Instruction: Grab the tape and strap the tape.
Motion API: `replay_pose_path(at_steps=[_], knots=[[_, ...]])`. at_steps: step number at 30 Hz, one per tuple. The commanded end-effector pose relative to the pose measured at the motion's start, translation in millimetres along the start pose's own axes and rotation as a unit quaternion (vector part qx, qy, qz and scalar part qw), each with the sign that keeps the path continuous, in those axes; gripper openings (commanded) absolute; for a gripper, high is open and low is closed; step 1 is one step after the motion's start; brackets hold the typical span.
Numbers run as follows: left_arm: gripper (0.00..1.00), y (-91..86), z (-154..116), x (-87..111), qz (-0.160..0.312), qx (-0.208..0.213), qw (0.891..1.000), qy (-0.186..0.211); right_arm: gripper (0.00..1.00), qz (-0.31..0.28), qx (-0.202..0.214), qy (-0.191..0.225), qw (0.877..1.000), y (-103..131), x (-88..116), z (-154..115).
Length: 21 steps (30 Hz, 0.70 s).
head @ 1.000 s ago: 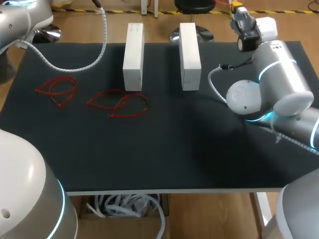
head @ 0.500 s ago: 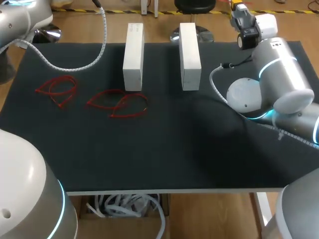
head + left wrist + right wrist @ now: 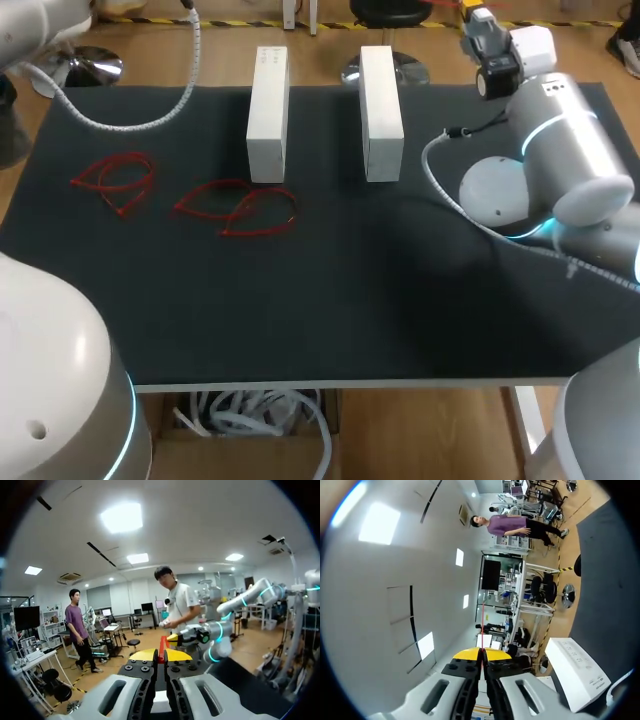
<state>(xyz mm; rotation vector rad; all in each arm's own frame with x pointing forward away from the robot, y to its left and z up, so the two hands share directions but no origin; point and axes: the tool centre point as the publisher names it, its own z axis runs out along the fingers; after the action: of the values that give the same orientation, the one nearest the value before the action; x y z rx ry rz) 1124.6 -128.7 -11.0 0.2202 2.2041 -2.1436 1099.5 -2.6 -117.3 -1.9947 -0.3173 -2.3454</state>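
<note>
left arm (image 3: 40, 25) shifted; left tool (image 3: 161, 656) and right tool (image 3: 482, 653) each pinch thin red tape (image 3: 162, 646).

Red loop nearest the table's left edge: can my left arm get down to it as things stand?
Probably yes. The loop lies in the open, apart from the second loop and the white box. But the left gripper points away into the room, shut on a red strip.

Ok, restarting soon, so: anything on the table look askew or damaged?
Nothing stands out. Both white boxes stand upright and parallel; two red strap loops lie flat, apart, beside them.
</note>
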Motion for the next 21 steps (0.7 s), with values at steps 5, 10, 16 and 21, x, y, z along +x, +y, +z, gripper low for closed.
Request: replay_pose_path(at_steps=[5, 10, 16, 21], knots=[[0.00, -4.7, -1.8, 11.3, 0.026, -0.135, 0.990, -0.006, 0.00, -0.012, 0.010, -0.010, 1.000, 2.5, 1.8, -2.1], [0.00, -5.5, -0.8, 11.9, 0.069, -0.212, 0.975, 0.006, 0.00, -0.022, 0.020, -0.012, 0.999, 2.2, 2.2, -2.3], [0.00, -7.3, -0.7, 12.2, 0.092, -0.256, 0.962, 0.027, 0.00, -0.035, 0.031, -0.013, 0.999, 1.1, 3.2, -0.7], [0.00, -8.5, -2.7, 10.8, 0.123, -0.299, 0.946, 0.036, 0.00, -0.041, 0.034, -0.013, 0.999, -0.4, 3.9, 0.7]])
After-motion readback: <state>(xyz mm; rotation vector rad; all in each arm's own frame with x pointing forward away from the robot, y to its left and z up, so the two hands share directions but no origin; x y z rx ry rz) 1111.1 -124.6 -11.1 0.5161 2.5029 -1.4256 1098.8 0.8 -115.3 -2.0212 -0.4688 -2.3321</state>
